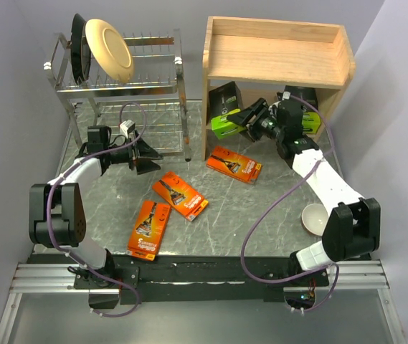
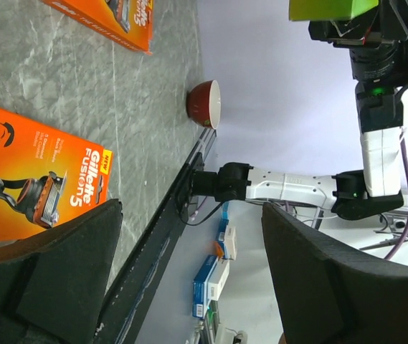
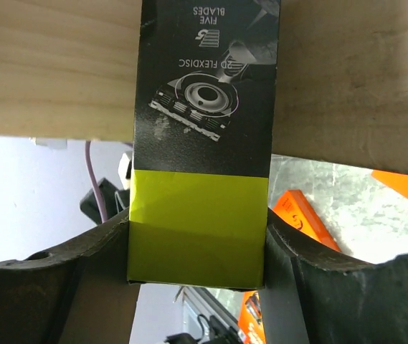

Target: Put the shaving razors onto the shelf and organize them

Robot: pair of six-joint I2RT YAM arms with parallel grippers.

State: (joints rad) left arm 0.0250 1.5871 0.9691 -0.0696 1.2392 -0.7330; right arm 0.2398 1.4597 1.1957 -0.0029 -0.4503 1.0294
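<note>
My right gripper (image 1: 245, 118) is shut on a black shaving razor pack with a lime-green end (image 1: 224, 127), held at the mouth of the wooden shelf's (image 1: 275, 50) lower tier. In the right wrist view both fingers press the sides of the pack's green end (image 3: 198, 222), with a shelf board (image 3: 46, 64) behind it. A second black pack (image 1: 223, 95) stands inside the lower tier. Three orange packs lie flat on the table (image 1: 234, 164) (image 1: 181, 195) (image 1: 149, 228). My left gripper (image 1: 143, 152) hovers open and empty by the dish rack, and one orange pack (image 2: 24, 186) lies beside its finger.
A chrome wire dish rack (image 1: 117, 79) with plates stands at the back left. A small bowl (image 1: 314, 218) sits near the right arm's base and shows red-sided in the left wrist view (image 2: 207, 104). The shelf's top tier has a raised rim.
</note>
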